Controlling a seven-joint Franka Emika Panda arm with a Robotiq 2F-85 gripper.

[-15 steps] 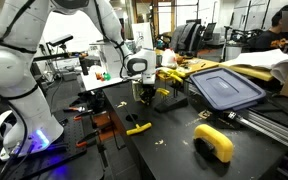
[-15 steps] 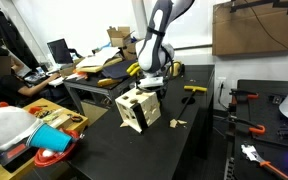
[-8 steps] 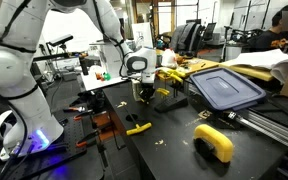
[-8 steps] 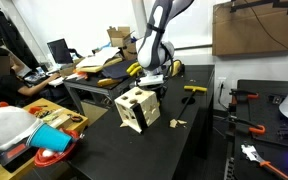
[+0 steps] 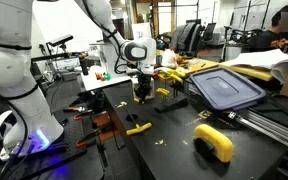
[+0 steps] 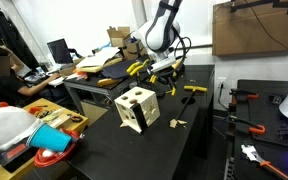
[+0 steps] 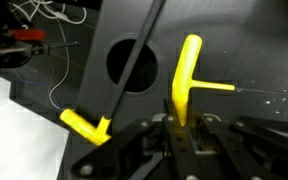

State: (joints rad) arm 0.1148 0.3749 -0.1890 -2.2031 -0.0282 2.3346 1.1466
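In the wrist view my gripper [image 7: 184, 120] is shut on the stem of a yellow L-shaped piece [image 7: 189, 70], whose short arm points right. Below it lies a dark surface with a round hole [image 7: 129, 60]. A black rod crosses that surface down to another yellow piece [image 7: 84, 124]. In both exterior views the gripper [image 6: 162, 72] [image 5: 142, 82] hangs above the black table. The wooden box with cut-out holes [image 6: 137, 108] stands on the table, below it and nearer the camera. The gripper does not touch the box.
A yellow T-shaped piece [image 5: 137, 128] and a yellow arch block [image 5: 216, 142] lie on the black table. A dark blue bin lid [image 5: 224, 88] sits behind. Another yellow piece [image 6: 192, 89] and red-handled tools [image 6: 246, 97] lie beyond the box. A person [image 6: 9, 75] sits at a desk.
The jaws have closed on the yellow piece. The arm has risen from just above the box and swung away from it.
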